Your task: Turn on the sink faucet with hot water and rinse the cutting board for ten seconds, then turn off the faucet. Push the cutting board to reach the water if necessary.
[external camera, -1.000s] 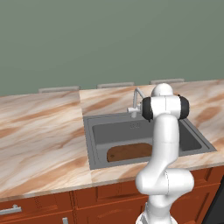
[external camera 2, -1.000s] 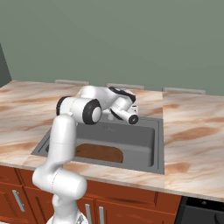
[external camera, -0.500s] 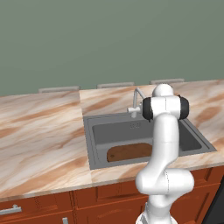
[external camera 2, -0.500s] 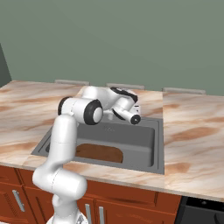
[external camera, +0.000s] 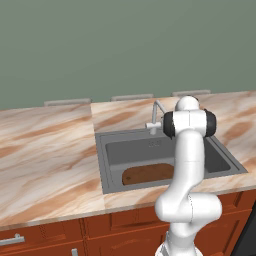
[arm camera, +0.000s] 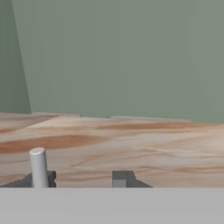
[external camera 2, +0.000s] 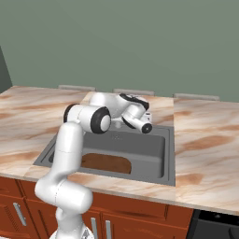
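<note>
Small light-grey metal tap [external camera: 156,116] mounted on the back rim of the rectangular dark-grey metal basin [external camera: 111,165], spout angled forward over the bowl so that a stream would fall toward the rear middle. No light-blue stream visible, so tap judged off and the rinse not yet begun. Flat dark-brown wooden board with rounded ends [external camera: 146,173] lying flat on the basin floor along the front wall, well apart from the spot under the spout; likely needing a push rearward to meet the water. Same board seen in the right base view [external camera 2: 106,163], near the front-left of the bowl.

White arm folded high over the basin, wrist turned toward the back wall, putting the two-finger tool [external camera 2: 147,116] just beside the tap at handle height, presumably for nudging the short side lever toward hot. In the hand view, two dark fingertips [arm camera: 120,178] set apart, with the light-grey upright handle lever of the tap [arm camera: 39,167] rising at the left one. Jaws parted, nothing held between them; contact with the lever not certain from these frames. Marbled tan stone bench [external camera: 45,160] around the basin, green wall behind.

Risk as judged: lever pushed the wrong way, giving cold water or none.
</note>
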{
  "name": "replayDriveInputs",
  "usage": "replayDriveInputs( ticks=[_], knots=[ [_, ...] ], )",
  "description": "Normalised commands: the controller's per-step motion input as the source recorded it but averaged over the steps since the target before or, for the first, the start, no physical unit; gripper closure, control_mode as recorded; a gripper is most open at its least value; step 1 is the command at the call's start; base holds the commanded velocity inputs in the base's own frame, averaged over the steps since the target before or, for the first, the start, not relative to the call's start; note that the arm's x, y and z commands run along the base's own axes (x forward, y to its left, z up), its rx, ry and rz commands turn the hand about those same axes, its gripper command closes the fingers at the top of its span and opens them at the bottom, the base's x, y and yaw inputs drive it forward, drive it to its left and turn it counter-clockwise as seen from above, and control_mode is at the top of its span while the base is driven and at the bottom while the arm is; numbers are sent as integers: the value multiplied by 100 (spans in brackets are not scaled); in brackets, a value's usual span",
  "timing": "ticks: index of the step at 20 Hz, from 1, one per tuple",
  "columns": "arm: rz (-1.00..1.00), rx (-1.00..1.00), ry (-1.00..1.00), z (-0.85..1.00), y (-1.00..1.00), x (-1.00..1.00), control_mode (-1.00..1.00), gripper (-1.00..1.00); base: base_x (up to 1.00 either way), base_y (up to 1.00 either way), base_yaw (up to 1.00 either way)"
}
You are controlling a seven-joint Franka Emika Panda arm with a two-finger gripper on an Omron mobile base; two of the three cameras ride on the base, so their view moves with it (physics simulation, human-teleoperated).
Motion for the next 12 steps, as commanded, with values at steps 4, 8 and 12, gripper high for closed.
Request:
replayDriveInputs(
  ticks=[4,8,12],
  knots=[
    [0,3,0,0,-64,-7,-100,100,0,0,0],
    [0,3,0,0,-68,-12,-100,100,0,0,0],
    [0,4,0,0,-69,-16,-100,100,0,0,0]
  ],
)
